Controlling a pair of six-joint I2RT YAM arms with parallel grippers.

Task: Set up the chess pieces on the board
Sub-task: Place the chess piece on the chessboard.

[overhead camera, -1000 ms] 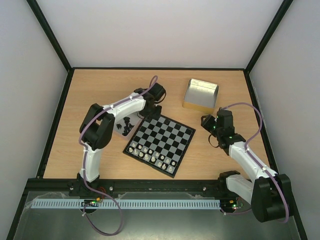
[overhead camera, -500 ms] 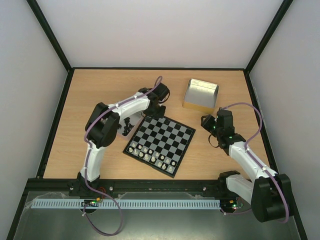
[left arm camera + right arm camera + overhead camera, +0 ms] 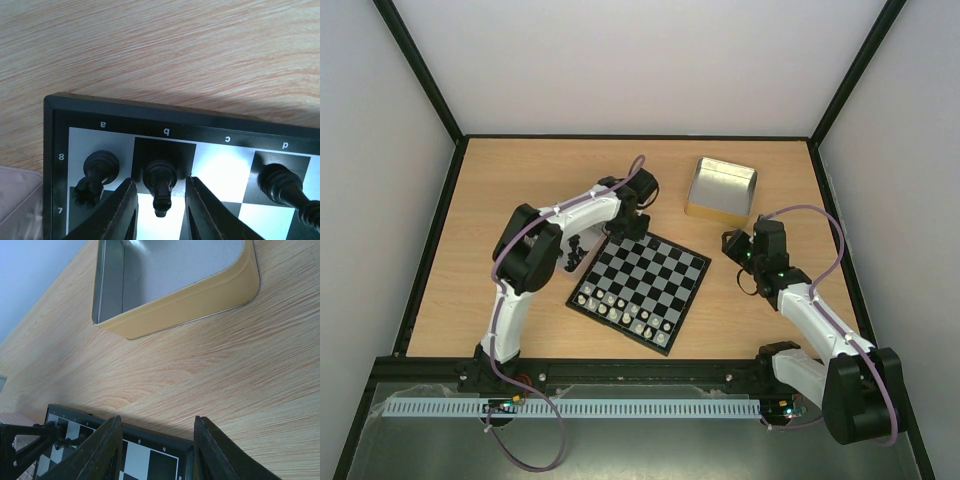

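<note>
Black-and-grey checks mark the board. In the top view the left gripper sits over its far-left corner, while the right gripper hangs off the board's right side, near it but not above it. Pale pieces fill the board's near rows. Spare black pieces lie just off the board's left edge, half hidden under the left arm, so that arm is the nearer one. A metal tray stands beyond the board's far edge.

From the left wrist, a black piece stands upright on b8, perhaps a knight, though its head is too foreshortened to be sure. It stands between the two fingers, which straddle it along the rank with a sliver of board showing on each side. The jaws are slack and grip nothing. A rook on a8 stands just outside one finger, toward the board's corner, and another piece stands on d8. No piece shows on c8.

The next move, I judge, is a straight lift along the piece's vertical axis — any drift toward the corner would brush the rook.

From the right wrist, that gripper's fingers gape wide with nothing between them, aimed past the board's far rim at the metal tray.
</note>
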